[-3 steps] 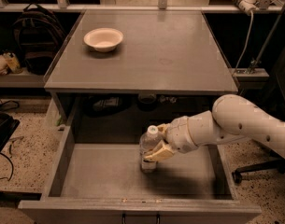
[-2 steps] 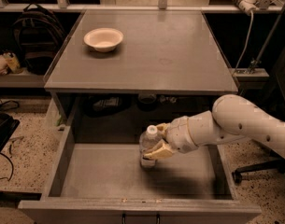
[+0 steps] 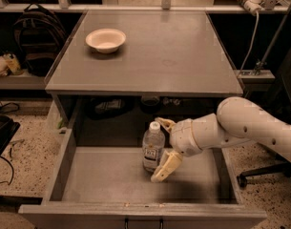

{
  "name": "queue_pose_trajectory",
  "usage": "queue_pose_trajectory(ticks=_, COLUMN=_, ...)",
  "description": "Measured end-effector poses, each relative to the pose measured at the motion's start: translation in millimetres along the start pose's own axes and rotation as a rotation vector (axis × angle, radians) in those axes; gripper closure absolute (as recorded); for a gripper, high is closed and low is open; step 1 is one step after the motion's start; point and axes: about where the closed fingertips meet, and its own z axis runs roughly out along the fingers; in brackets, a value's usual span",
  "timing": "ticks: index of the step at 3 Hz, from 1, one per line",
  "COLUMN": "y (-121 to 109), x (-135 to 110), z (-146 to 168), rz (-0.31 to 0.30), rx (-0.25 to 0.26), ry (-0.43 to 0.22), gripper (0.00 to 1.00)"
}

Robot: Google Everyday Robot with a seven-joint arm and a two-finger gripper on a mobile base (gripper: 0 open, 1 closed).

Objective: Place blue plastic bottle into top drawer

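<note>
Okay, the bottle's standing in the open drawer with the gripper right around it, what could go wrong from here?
1. The gripper is open, with a finger on each side of the upright blue plastic bottle. Withdrawing sideways rather than straight back could clip the bottle and tip it.
2. The bottle stands well above the low walls of the top drawer. If the drawer is pushed shut, the bottle might topple or catch the grey table edge.

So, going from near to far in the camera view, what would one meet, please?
top drawer front panel → blue plastic bottle → table top → white bowl; the gripper, open, straddles the bottle.
</note>
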Motion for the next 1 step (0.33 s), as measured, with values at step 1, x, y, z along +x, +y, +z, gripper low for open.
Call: queue_pose_trajectory(ticks=1, y=0.0, x=0.0, z=0.0, rz=0.000, rx=0.000, ry=0.000, gripper=0.00)
